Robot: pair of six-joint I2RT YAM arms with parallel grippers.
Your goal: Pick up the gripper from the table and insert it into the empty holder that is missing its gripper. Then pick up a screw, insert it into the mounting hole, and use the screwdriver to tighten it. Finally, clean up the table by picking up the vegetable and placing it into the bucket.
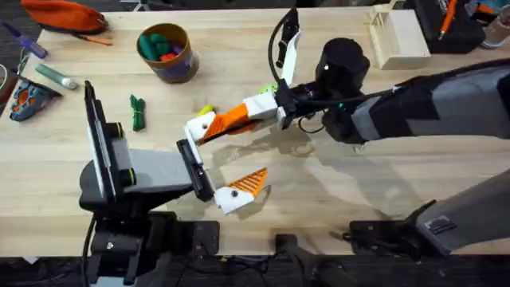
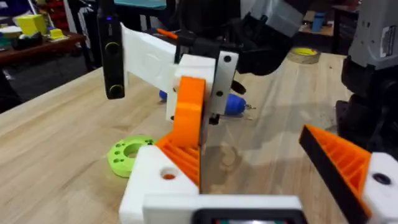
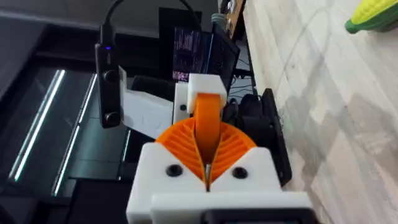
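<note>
At table centre, the right gripper (image 1: 209, 127) is closed on the gripper (image 1: 233, 118), pressing it onto the holder (image 1: 199, 127) at nine o'clock. The left gripper (image 1: 219, 163) stands wide open, empty. Slight tilt could jam the insertion.

Light wooden table (image 1: 446, 171); wooden box (image 1: 398, 36) at far edge; dim room behind.

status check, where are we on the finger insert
Right gripper shut on the gripper, at the holder. Left gripper open. Green disc close by.
</note>
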